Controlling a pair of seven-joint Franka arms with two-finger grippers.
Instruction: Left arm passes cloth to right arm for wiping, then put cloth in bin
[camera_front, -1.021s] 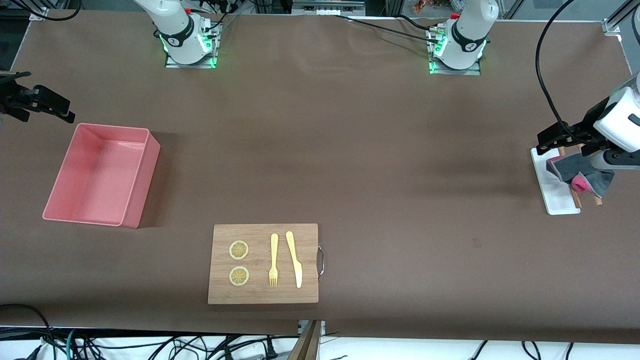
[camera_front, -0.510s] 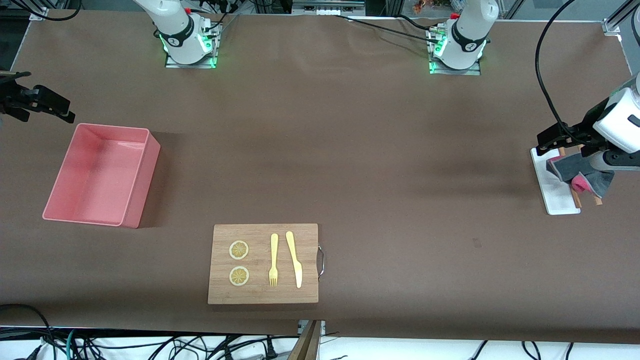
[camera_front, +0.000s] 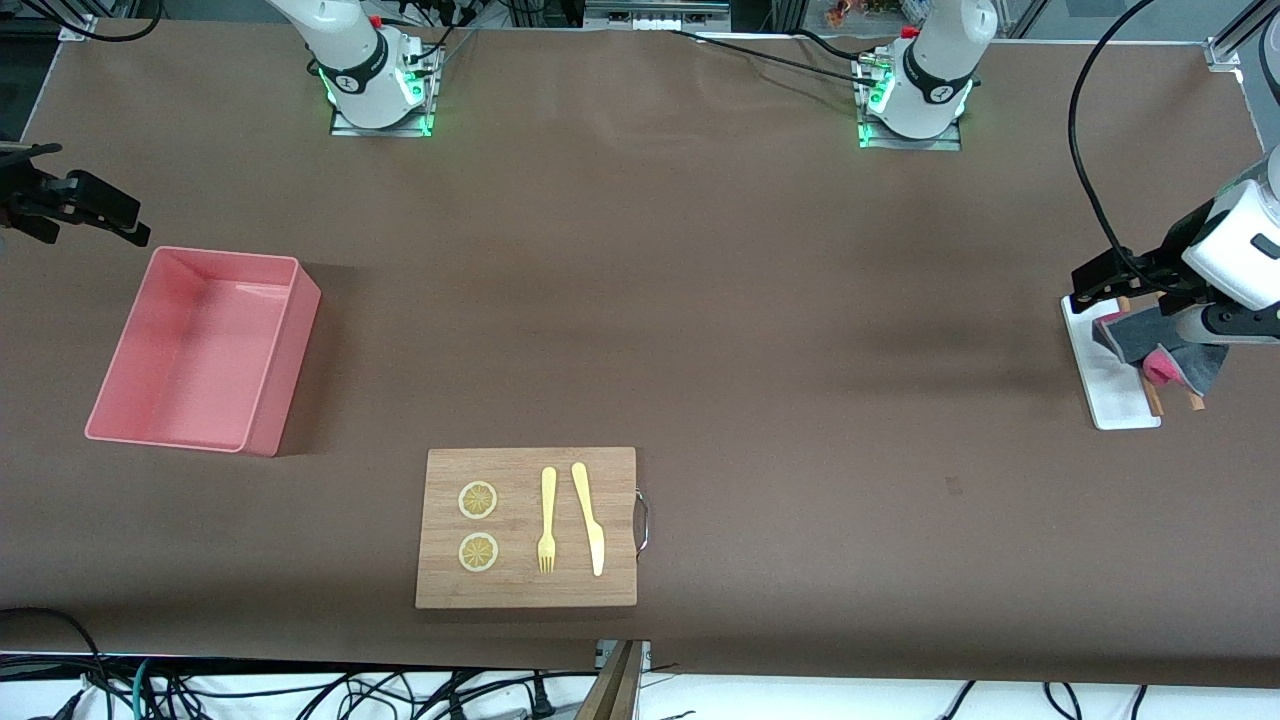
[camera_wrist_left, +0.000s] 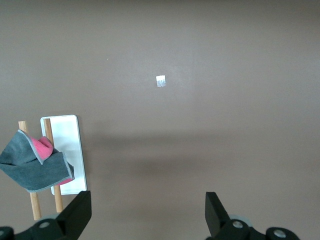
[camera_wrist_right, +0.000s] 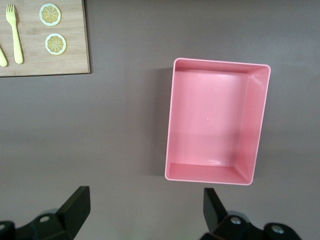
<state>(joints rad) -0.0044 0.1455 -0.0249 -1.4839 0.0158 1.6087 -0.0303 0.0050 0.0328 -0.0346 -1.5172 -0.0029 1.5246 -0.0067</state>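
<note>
**Cloth draped on its rack, both hands parted**

Hanging over two thin wooden rods (camera_wrist_left: 35, 205) at the desk (camera_front: 700, 300) edge by the left arm's end, the cloth (camera_wrist_left: 35, 165) shows mostly its dark grey face, with a fold of bright magenta-pink turned out near one corner and a pale stitched hem along its border. It sags in soft folds and lies partly over a flat white tray (camera_wrist_left: 67, 150), which the rods also cross. In the front view the same rag (camera_front: 1165, 350) is seen as a grey bundle with a pink tip on the side nearer the camera.

The left hand (camera_front: 1115, 275) is up in the air over the tray and cloth, its fingers (camera_wrist_left: 77, 215) spread wide with nothing between them; the cloth sits apart from them in the left wrist view.

The bin (camera_front: 200, 350) stands near the desk edge at the right arm's end, a salmon-pink tub with sloping walls and a bare floor. The right hand (camera_front: 90, 205) hovers near that edge, by the bin's corner farthest from the camera, its fingers (camera_wrist_right: 75, 207) likewise held apart and gripping nothing.

A wooden board (camera_front: 527, 527) with a metal handle lies close to the desk edge nearest the camera, carrying two lemon slices (camera_front: 478, 525), a yellow fork (camera_front: 547, 520) and a yellow knife (camera_front: 588, 517).
</note>
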